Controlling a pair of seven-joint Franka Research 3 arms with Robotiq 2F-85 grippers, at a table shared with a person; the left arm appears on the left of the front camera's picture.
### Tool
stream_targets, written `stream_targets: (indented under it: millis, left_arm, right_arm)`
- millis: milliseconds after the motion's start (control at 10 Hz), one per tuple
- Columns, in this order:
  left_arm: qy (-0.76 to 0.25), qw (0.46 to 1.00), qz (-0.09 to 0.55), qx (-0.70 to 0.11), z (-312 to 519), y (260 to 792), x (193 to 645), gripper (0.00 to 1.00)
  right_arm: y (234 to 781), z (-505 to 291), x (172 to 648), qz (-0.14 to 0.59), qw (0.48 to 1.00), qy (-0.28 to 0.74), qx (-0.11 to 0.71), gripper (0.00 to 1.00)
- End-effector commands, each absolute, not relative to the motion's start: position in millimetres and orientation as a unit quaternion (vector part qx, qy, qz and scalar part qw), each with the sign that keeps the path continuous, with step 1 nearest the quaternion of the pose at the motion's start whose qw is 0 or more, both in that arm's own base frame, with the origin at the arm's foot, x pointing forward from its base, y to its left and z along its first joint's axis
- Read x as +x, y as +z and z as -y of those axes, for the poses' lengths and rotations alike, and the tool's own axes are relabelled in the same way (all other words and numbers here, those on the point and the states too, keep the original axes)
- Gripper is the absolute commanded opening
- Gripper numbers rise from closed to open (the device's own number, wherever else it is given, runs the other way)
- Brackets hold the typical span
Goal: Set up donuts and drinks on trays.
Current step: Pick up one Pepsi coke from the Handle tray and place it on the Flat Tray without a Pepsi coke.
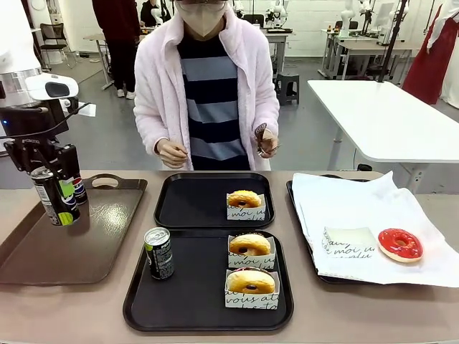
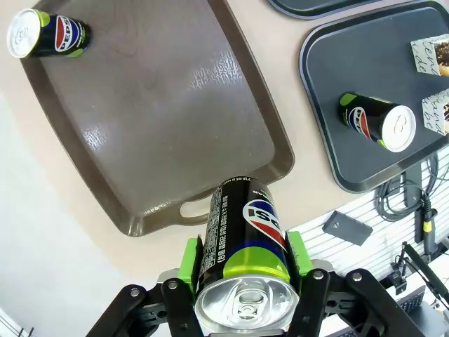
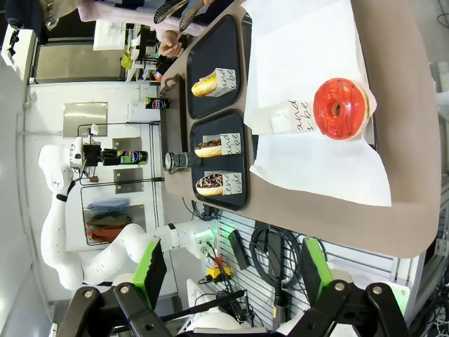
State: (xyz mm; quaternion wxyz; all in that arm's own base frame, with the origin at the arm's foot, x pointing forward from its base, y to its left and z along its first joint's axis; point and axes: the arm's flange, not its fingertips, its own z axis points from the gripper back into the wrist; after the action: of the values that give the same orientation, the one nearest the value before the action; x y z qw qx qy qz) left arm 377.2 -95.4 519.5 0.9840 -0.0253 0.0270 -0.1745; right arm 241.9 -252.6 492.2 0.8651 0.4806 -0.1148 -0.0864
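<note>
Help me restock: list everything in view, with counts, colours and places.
soda cans: three, black with green; one on the near black tray, one on the brown tray, one gripped
black trays: two, black; mid-table, one behind the other
ring donuts: three, one yellow-topped, two chocolate-topped, in printed holders; one on the far black tray, two on the near one
red donut: one, red; on the white paper, right
paper holder: one, white, empty; beside the red donut
brown tray: one, glossy brown; left
paper-lined tray: one, dark; right
tongs: one, dark; in the person's hand
person: one, pink jacket; far side
left gripper: shut on a can over the brown tray
right gripper: open, empty
</note>
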Motion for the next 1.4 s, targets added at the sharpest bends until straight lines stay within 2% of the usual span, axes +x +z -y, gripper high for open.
stream_targets:
  millis: [0, 200, 400, 800, 1300]
  left_arm:
    - [-0.182, 0.983, -0.028, -0.026, 95, 521, 377, 0.58]
    - [-0.175, 0.984, -0.027, -0.025, 95, 519, 377, 0.58]
    - [-0.213, 0.976, -0.041, -0.01, 111, 520, 416, 0.58]
    - [-0.232, 0.972, -0.015, 0.022, 142, 528, 468, 0.58]
    - [-0.267, 0.963, 0.032, -0.008, 194, 509, 510, 0.58]
  right_arm:
    - [493, 254, 244, 0.122, 0.859, -0.082, 0.49, 1.0]
    - [493, 254, 244, 0.122, 0.859, -0.082, 0.49, 1.0]
    - [493, 254, 244, 0.122, 0.859, -0.082, 0.49, 1.0]
    - [493, 254, 244, 0.122, 0.859, -0.082, 0.49, 1.0]
    - [493, 254, 244, 0.122, 0.859, -0.082, 0.49, 1.0]
